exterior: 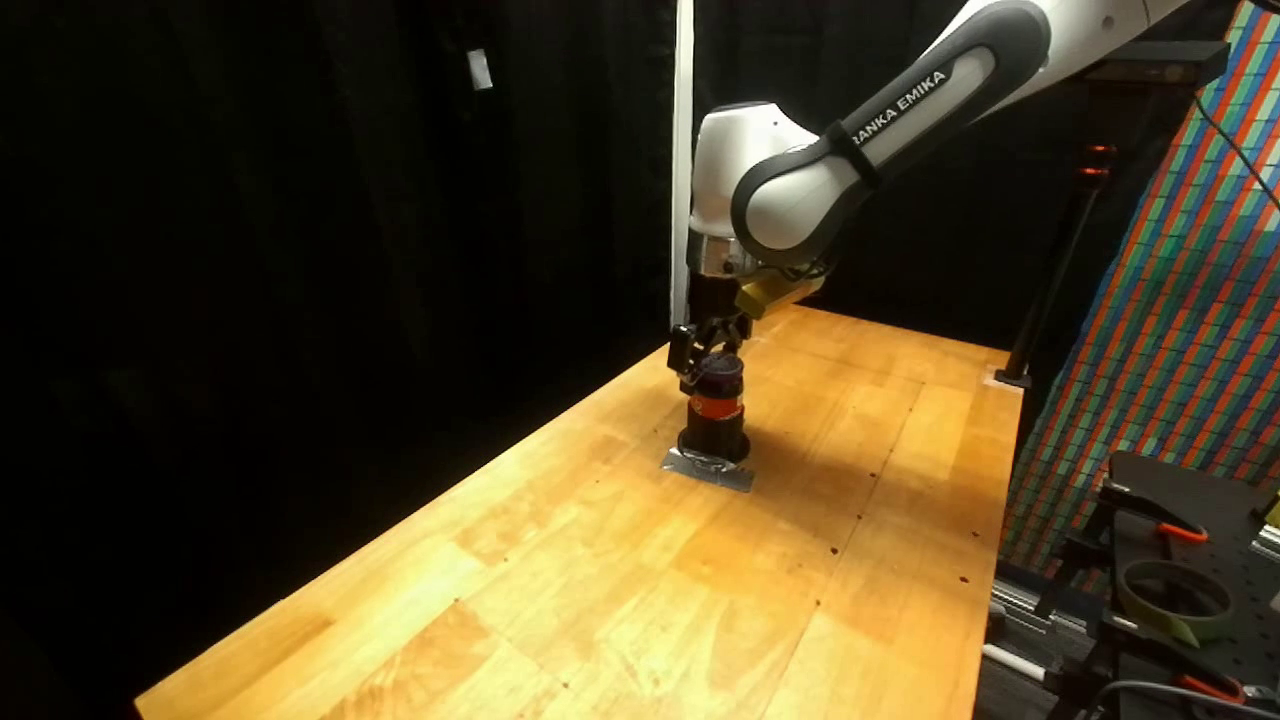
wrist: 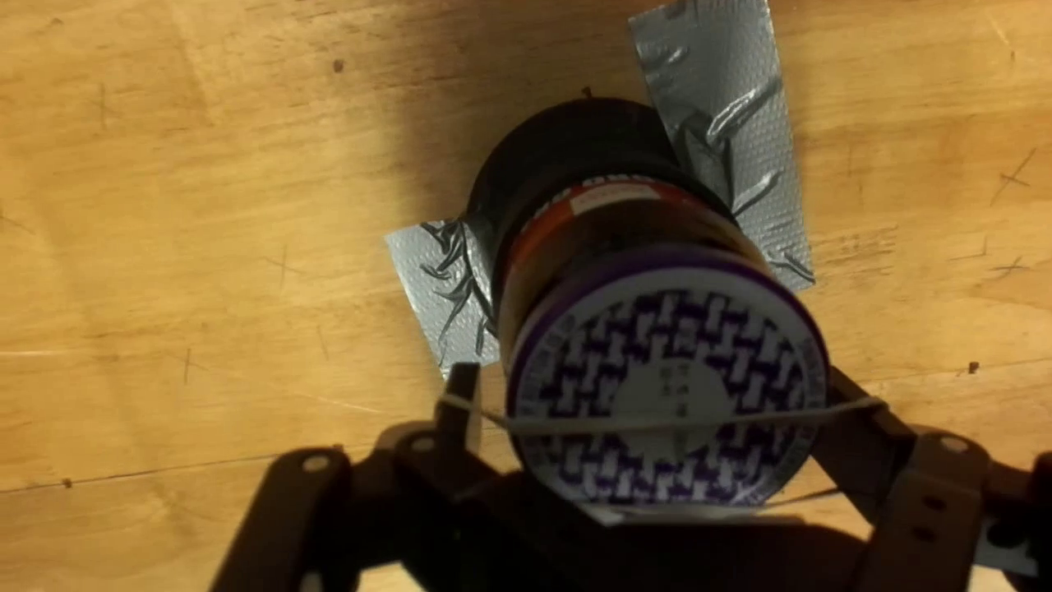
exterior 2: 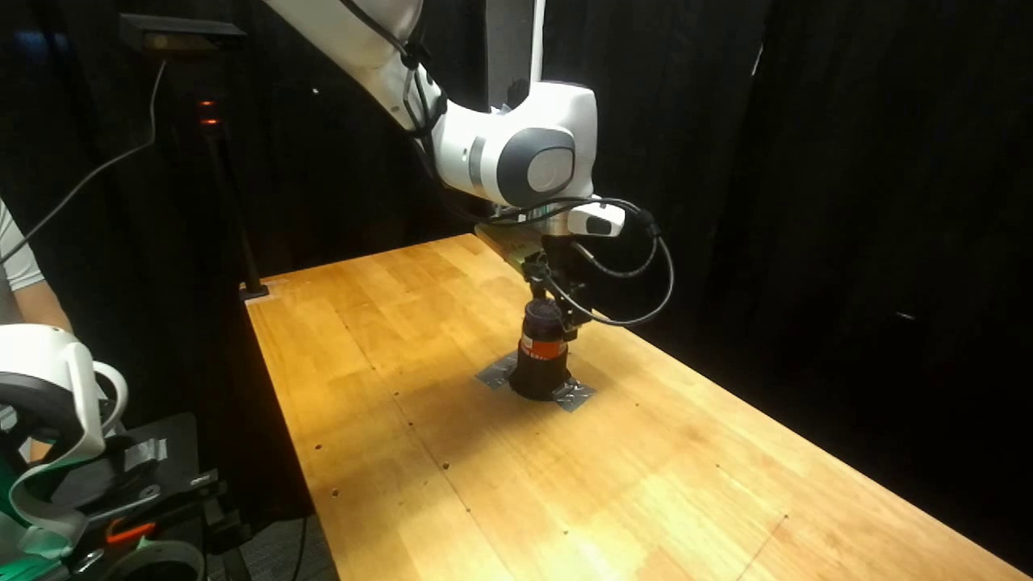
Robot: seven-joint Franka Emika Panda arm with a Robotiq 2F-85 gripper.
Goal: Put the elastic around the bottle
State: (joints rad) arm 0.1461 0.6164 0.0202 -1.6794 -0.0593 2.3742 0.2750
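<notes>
The bottle (exterior: 717,408) stands upright on the wooden table in both exterior views (exterior 2: 543,349), dark with an orange-red band. Its lower part is black and taped down. In the wrist view its purple-and-white patterned lid (wrist: 674,329) faces the camera. My gripper (wrist: 657,407) is open, with one finger on each side of the lid. The pale elastic (wrist: 625,425) is stretched between the two fingers. One strand crosses over the lid; another runs by the lid's lower edge. The gripper (exterior: 708,362) is at the bottle's top in both exterior views (exterior 2: 555,311). The elastic is too small to make out there.
Grey tape strips (wrist: 731,123) hold the bottle's base to the table (exterior: 640,600). A black post (exterior: 1050,270) stands at the table's far corner. A side cart with a tape roll (exterior: 1175,600) is beside the table. A person is at an exterior view's edge (exterior 2: 32,298).
</notes>
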